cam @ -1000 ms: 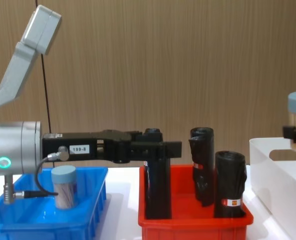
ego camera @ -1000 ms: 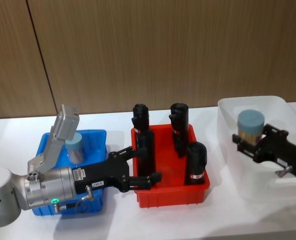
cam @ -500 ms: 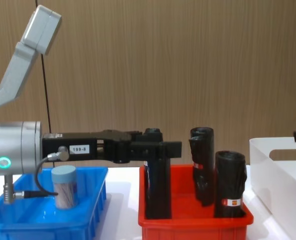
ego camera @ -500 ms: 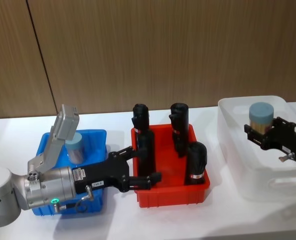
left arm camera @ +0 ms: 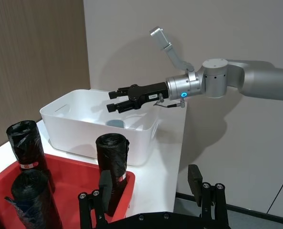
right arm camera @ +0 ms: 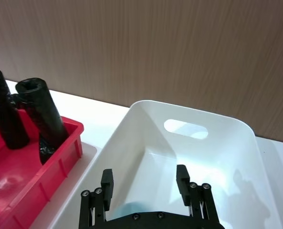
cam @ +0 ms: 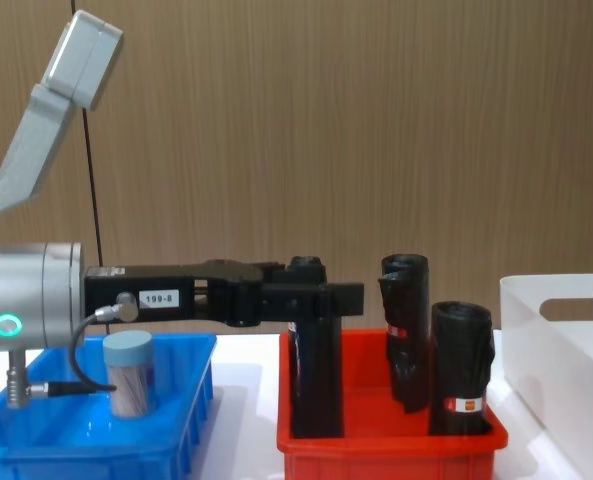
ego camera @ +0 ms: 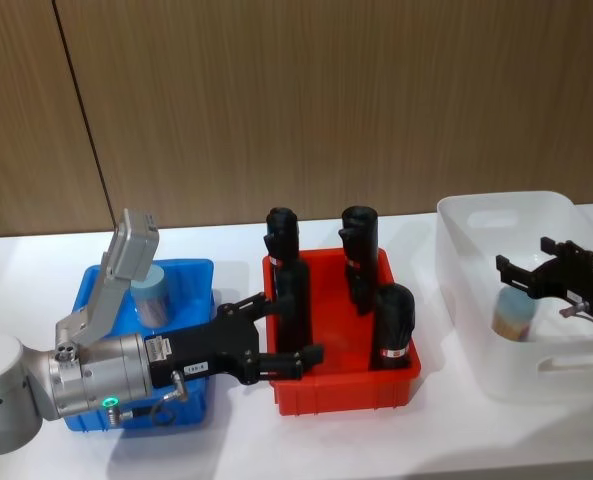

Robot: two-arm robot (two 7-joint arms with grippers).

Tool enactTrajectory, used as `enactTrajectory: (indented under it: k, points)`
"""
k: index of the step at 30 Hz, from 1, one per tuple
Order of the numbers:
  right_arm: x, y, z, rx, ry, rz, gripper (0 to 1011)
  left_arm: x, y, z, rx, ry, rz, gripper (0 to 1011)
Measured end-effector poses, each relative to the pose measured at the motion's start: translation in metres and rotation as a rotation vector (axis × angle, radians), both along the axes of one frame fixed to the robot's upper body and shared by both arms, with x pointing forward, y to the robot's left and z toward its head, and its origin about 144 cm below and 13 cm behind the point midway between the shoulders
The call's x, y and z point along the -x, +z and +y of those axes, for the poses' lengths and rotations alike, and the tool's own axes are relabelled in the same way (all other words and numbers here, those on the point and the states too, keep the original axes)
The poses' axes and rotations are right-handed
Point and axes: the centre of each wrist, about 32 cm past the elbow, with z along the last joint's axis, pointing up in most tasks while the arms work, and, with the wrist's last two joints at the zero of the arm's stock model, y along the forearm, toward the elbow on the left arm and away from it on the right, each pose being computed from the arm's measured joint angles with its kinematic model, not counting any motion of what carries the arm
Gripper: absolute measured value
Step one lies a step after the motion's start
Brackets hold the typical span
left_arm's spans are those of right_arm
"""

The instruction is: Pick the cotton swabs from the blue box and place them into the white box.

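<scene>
The right gripper (ego camera: 524, 257) hangs spread wide and empty over the white box (ego camera: 496, 201) at the worktop's right edge, 1 cotton swabs tub (ego camera: 511, 313) standing inside, while the left gripper (ego camera: 287, 328), labelled "199-8", gapes over the red bin (ego camera: 346, 396).

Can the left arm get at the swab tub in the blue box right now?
Probably, after pulling back: the tub stands alone in the blue box, but the open left pincer reaches past it over the red bin.

Seemingly four black rolls (ego camera: 394, 322) stand upright in a red bin (ego camera: 346, 390).
</scene>
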Motion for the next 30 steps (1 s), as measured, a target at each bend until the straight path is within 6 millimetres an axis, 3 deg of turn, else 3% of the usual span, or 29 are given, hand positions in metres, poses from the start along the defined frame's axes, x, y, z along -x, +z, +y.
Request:
enactTrajectory:
  k: [9,18,30]
  points:
    - [-0.006,-0.005,-0.004,-0.004,-0.018,0.007,1001,0.000,0.000,0.000,0.000,0.000,0.000,1004]
    - [-0.004,-0.006,-0.001,-0.004,-0.017,0.000,1001,0.003,-0.001,-0.003,-0.010,0.030,-0.007,1004]
    - [0.023,-0.013,0.026,-0.014,0.000,-0.055,1001,0.015,-0.004,-0.015,-0.049,0.147,-0.048,1004]
